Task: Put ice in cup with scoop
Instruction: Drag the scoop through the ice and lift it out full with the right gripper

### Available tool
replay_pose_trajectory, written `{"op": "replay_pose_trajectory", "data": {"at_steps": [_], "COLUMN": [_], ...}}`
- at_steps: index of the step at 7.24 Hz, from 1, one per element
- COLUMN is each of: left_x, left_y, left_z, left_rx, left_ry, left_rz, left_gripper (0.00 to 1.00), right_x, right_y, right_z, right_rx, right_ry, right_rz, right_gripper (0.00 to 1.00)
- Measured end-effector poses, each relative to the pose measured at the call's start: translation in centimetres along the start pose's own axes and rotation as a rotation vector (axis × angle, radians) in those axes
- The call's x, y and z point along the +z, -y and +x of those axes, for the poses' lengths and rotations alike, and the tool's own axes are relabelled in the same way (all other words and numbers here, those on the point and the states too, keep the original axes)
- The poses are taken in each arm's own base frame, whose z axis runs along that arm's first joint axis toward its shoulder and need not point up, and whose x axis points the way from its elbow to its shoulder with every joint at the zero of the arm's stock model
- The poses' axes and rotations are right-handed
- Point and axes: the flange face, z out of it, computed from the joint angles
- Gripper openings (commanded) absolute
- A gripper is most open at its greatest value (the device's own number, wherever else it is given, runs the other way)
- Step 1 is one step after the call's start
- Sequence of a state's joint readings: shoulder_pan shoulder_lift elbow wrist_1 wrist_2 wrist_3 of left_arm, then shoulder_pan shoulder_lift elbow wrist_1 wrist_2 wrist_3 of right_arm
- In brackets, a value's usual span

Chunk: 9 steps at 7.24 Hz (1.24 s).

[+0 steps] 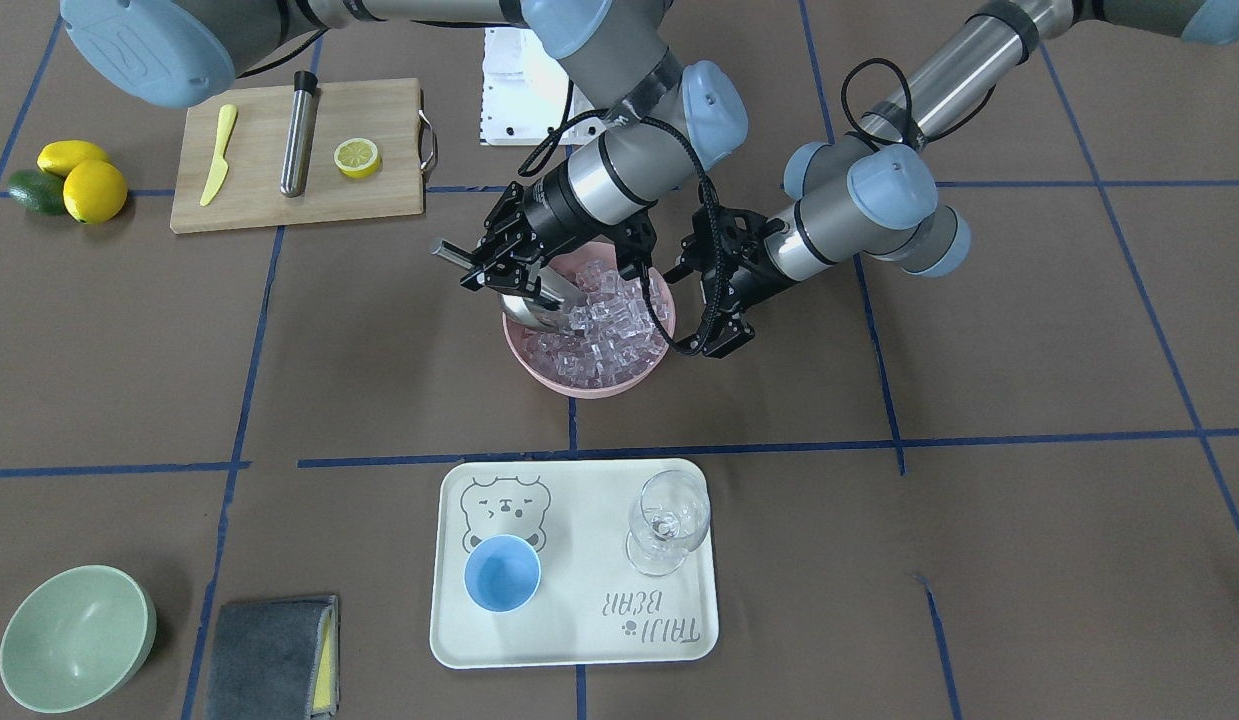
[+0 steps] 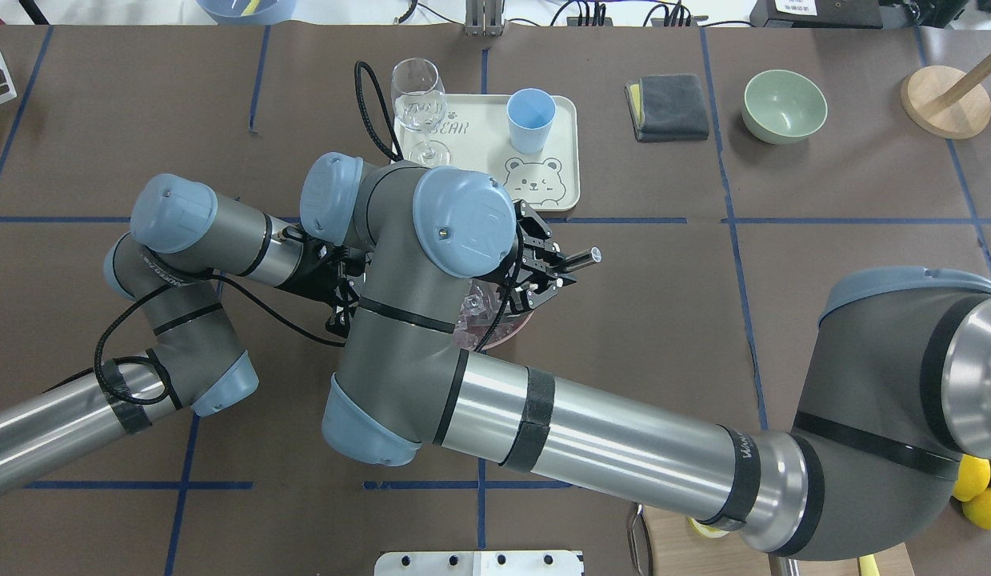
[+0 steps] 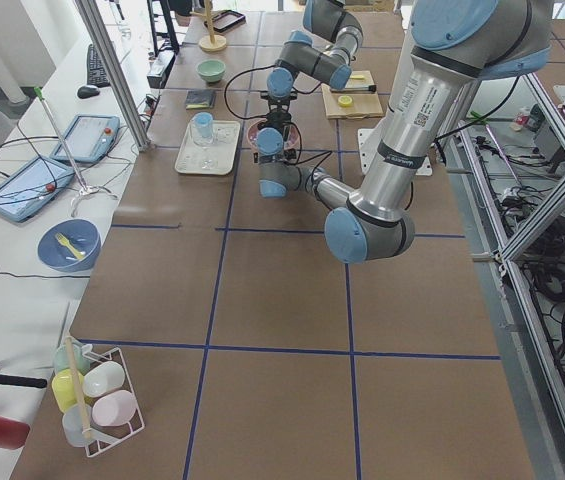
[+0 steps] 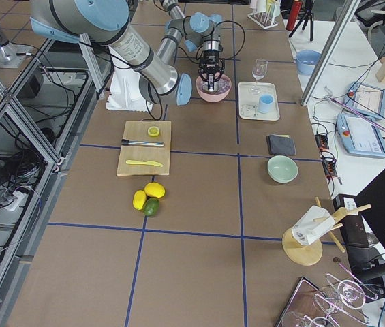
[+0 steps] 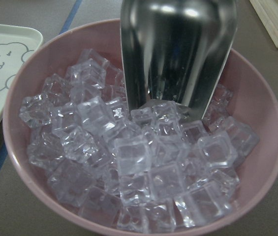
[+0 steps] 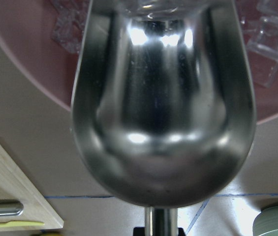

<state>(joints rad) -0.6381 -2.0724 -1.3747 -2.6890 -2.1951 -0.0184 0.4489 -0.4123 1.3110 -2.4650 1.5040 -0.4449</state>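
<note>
The steel scoop has its trough tip dug into the ice in a pink bowl. My right gripper is shut on the scoop's rod handle at the bowl's edge. The right wrist view is filled by the scoop's trough. The left wrist view shows the scoop resting on the ice. My left gripper hangs just beside the bowl's other side, jaws apart and empty. The light-blue cup stands empty on a cream tray.
A clear wine glass stands on the tray beside the cup. A wooden cutting board holds a yellow knife, a steel cylinder and a lemon half. Lemons, a green bowl and a grey cloth lie further off.
</note>
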Motion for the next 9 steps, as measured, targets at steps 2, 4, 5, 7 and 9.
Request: {"op": "replay_pose_trajectory", "data": {"at_steps": [2, 4, 5, 7, 9], "left_x": [0.0, -0.2, -0.2, -0.3, -0.3], "left_y": [0.0, -0.1, -0.1, 0.0, 0.2], "left_z": [0.0, -0.2, -0.2, -0.3, -0.3], "left_rx": [0.0, 0.0, 0.001, 0.003, 0.005], "left_ry": [0.001, 0.004, 0.005, 0.007, 0.008], "left_rz": [0.0, -0.001, -0.001, 0.001, 0.004], "left_gripper": [1.0, 1.0, 1.0, 1.0, 1.0], "right_x": [1.0, 2.3, 3.5, 6.4, 7.8], "right_y": [0.3, -0.3, -1.2, -2.6, -2.9], "right_z": [0.1, 0.0, -0.3, -0.8, -0.9], "right_rx": [0.006, 0.016, 0.026, 0.044, 0.056], "right_ry": [-0.024, -0.055, -0.071, -0.082, -0.08], "right_rz": [0.054, 0.124, 0.175, 0.275, 0.338], "right_gripper": [0.0, 0.0, 0.0, 0.0, 0.0]}}
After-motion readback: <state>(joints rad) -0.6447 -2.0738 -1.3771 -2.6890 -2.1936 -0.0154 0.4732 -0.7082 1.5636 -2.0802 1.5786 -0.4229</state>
